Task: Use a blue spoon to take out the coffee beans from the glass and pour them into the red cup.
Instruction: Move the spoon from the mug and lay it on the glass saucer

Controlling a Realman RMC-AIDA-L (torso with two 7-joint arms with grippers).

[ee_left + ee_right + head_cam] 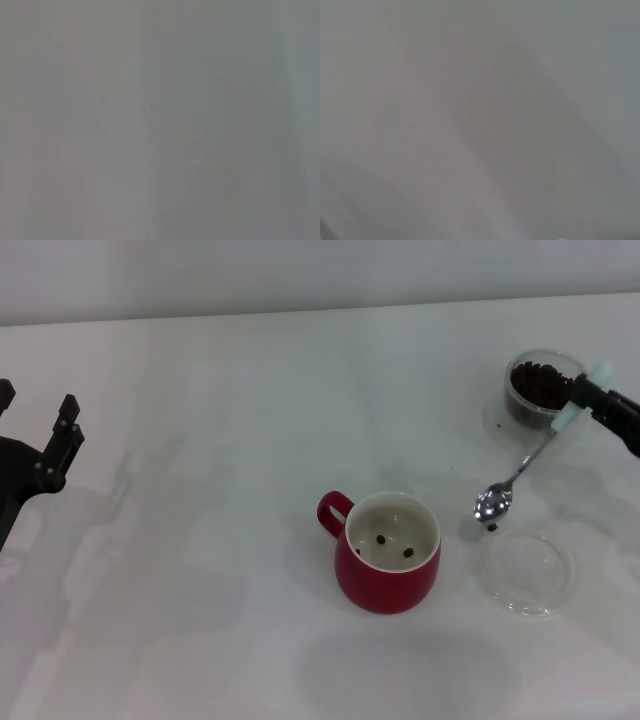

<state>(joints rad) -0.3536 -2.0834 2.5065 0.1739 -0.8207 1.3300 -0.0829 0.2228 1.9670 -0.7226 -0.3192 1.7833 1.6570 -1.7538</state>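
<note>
The red cup stands at the table's middle, handle toward the far left, with three coffee beans on its white bottom. The glass, full of dark beans, stands at the far right. My right gripper is shut on the pale blue handle of the blue spoon, just right of the glass. The spoon slopes down toward the red cup; its silver bowl looks empty. One bean lies on the table under it. My left gripper is open at the left edge. Both wrist views show only blank grey.
A shallow clear glass dish lies to the right of the red cup, near the spoon's bowl. The white table stretches between the left arm and the cup.
</note>
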